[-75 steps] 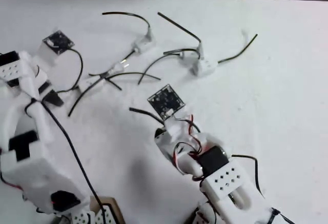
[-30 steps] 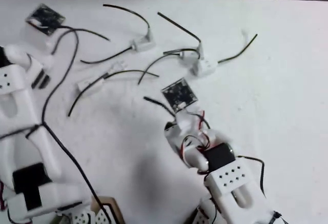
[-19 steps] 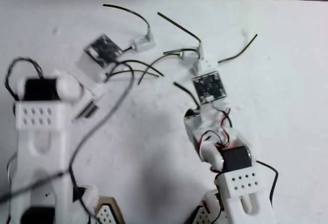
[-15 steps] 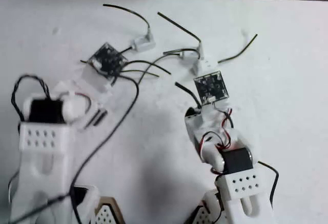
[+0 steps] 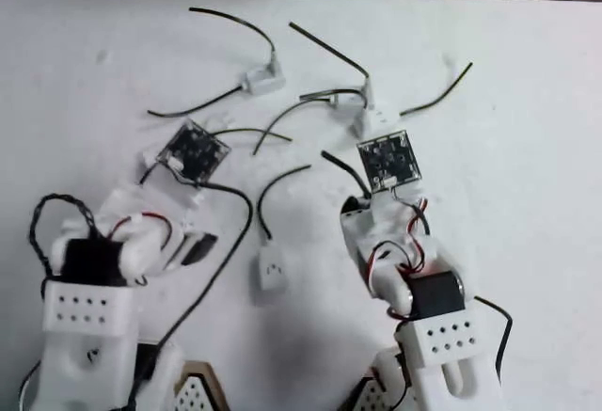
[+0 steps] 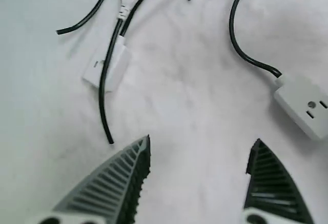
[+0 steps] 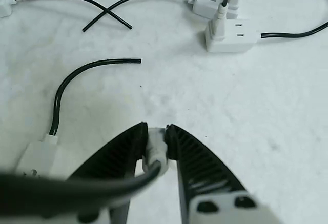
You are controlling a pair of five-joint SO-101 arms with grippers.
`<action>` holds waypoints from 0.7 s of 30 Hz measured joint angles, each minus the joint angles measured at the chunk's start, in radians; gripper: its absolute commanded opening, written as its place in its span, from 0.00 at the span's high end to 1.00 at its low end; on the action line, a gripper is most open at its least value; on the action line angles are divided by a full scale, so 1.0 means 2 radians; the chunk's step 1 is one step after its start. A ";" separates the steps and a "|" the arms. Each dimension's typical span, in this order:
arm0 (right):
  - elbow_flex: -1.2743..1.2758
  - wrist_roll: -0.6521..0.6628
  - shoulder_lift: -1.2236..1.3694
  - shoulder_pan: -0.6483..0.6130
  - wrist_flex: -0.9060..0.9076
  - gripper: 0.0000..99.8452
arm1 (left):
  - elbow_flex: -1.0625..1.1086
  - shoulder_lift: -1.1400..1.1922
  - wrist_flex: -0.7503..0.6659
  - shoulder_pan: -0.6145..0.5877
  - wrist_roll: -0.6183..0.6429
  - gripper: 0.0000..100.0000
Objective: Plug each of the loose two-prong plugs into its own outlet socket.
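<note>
Overhead, the left gripper (image 6: 201, 142) hovers, jaws spread, above the white worktop (image 6: 195, 80) beside a loose outlet socket (image 6: 302, 106); the right gripper (image 7: 156, 129) has its jaws pinching a white plug (image 7: 155, 149).

Black-corded white socket (image 5: 272, 268) lying flat, slots up, white plug (image 7: 154, 153) pinched in right hand (image 7: 156, 129)

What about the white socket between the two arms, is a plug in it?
Empty. The white socket shows its bare slots, nothing pushed in.
</note>
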 measured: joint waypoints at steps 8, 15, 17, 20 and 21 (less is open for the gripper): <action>0.000 0.002 -0.005 0.025 0.000 0.98 | 0.073 0.000 -0.055 0.091 0.037 0.70; 0.000 0.033 -0.005 0.073 0.000 0.98 | 0.094 0.000 -0.096 0.164 0.091 0.70; 0.000 0.034 -0.005 0.077 0.000 0.98 | 0.104 0.000 -0.107 0.180 0.094 0.70; 0.000 0.034 -0.005 0.077 0.000 0.98 | 0.122 0.000 -0.126 0.197 0.094 0.70; 0.000 0.034 -0.005 0.077 0.000 0.98 | 0.129 0.000 -0.133 0.201 0.094 0.70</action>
